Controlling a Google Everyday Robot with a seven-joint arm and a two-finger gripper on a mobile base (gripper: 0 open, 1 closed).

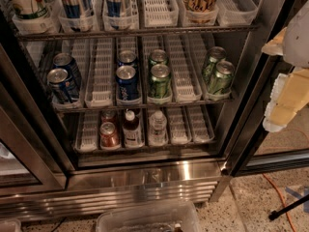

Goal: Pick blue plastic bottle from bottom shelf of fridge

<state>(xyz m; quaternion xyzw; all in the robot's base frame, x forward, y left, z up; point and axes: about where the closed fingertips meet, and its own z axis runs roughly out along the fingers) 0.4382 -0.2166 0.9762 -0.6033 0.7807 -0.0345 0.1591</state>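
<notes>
Camera view: blue bottle [131, 128] sits near front edge of bottom shelf [190, 129], between red can [109, 135] and clear bottle [157, 127]. Claw [286, 100] is far right, outside the fridge [145, 178]; it is open. Best to go straight in and grip below the cap.

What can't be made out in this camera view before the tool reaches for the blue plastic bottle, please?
Camera view:
the tool, at the right edge outside the fridge: partly cut off by the frame.
the blue plastic bottle, bottom shelf: label print too small to read.
the item behind the red can: mostly hidden by it.
</notes>
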